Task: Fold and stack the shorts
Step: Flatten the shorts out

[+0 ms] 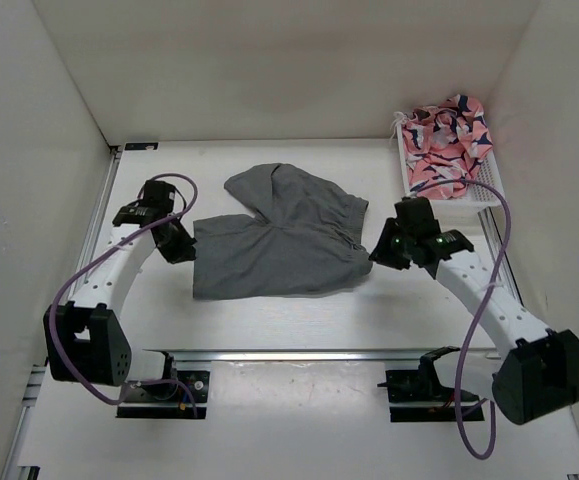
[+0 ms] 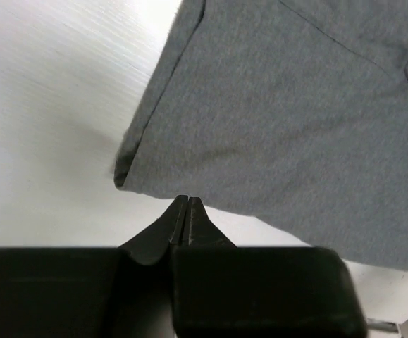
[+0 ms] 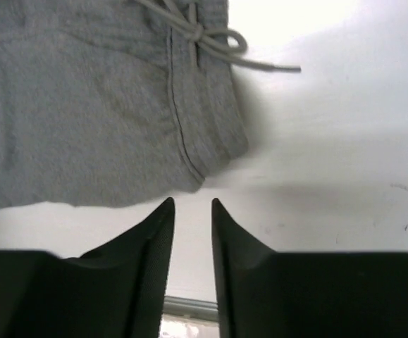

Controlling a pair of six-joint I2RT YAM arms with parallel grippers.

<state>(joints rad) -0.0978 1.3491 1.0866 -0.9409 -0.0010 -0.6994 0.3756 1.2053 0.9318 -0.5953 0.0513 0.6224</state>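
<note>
— Entry one, the shorts: how many do we count?
— We count one grey pair of shorts (image 1: 279,235), lying spread at the middle of the tabletop (image 1: 299,320). The waistband is toward the right arm. There are two legs: one reaches toward the left arm, the other angles toward the far wall. We also count one drawstring (image 3: 204,35), tied in a bow, with a loose end trailing onto the bare surface.
— Entry two, the pincers?
— Two. On the left pincer (image 2: 188,202) the fingers are pressed together with nothing between them, and the tips sit just short of the near leg's hem. On the right pincer (image 3: 192,205) we see a narrow gap between the fingers with nothing in it. Its tips are just beside the waistband's near corner.
— Anything else for our list?
— One white basket (image 1: 484,190) at the far right, well apart from the shorts. Pink patterned cloth (image 1: 447,140) is heaped in it, and we cannot tell how many pieces.
</note>
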